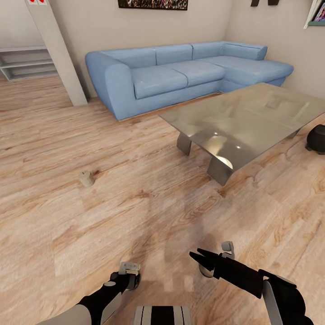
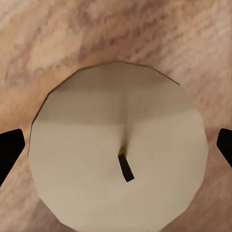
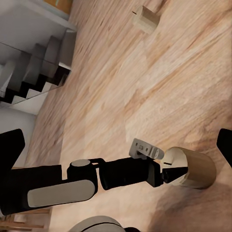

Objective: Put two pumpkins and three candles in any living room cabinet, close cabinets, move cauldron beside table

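My left gripper hangs straight over a pale candle standing on the wooden floor, one dark fingertip on each side of it, open. The same candle shows at the end of my left arm in the right wrist view. In the head view, a second candle stands upright on the floor farther left. My right gripper is open, points left and holds nothing. A black cauldron sits on the floor by the right end of the glass table. The pumpkins and the cabinet are out of view.
A blue corner sofa stands against the back wall behind the table. A slanted pillar and stairs are at the far left. A pale rounded shape under my right gripper cannot be identified.
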`<state>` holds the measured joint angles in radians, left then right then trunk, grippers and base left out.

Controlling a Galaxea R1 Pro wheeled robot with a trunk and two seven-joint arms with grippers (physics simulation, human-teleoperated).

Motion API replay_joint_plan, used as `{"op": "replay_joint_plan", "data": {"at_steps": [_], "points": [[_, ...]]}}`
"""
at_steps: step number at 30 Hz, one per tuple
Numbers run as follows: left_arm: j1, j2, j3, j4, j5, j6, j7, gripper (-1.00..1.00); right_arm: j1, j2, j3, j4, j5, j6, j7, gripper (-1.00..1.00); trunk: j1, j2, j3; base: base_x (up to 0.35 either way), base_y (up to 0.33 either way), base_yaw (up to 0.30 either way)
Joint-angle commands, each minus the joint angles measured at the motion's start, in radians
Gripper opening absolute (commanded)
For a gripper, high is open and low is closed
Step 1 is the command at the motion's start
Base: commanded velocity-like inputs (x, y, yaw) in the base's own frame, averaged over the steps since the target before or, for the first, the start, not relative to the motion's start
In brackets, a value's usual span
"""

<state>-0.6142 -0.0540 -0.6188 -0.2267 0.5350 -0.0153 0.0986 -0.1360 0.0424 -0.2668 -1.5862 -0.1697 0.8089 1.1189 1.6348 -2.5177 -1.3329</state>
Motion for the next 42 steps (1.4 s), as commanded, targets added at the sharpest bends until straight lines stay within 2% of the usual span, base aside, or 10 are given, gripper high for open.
{"op": "replay_joint_plan", "data": {"at_steps": [1, 14, 15, 42], "points": [[0.0, 0.0, -0.009, 0.0, 0.008, -0.002, 0.006, 1.0, -0.001, 0.001, -0.002, 0.0, -0.002, 0.006, 0.002, 1.0, 0.0, 0.0, -0.001, 0.0, 0.0, 0.0], [-0.001, 0.0, -0.009, 0.0, 0.007, -0.002, 0.006, 1.0, -0.001, 0.001, -0.002, 0.0, -0.002, 0.006, 0.002, 1.0, 0.0, 0.0, -0.001, 0.0, 0.0, 0.0], [-0.001, 0.0, -0.009, 0.0, 0.007, -0.001, 0.006, -1.0, -0.001, 0.001, -0.002, 0.0, -0.002, 0.006, 0.002, 1.0, 0.0, 0.0, -0.001, 0.0, 0.0, 0.0], [-0.001, 0.0, -0.008, 0.0, 0.007, 0.0, 0.006, -1.0, -0.001, 0.001, -0.002, 0.002, 0.004, 0.007, 0.002, 1.0, 0.0, 0.0, -0.001, 0.0, 0.0, 0.0]]}}
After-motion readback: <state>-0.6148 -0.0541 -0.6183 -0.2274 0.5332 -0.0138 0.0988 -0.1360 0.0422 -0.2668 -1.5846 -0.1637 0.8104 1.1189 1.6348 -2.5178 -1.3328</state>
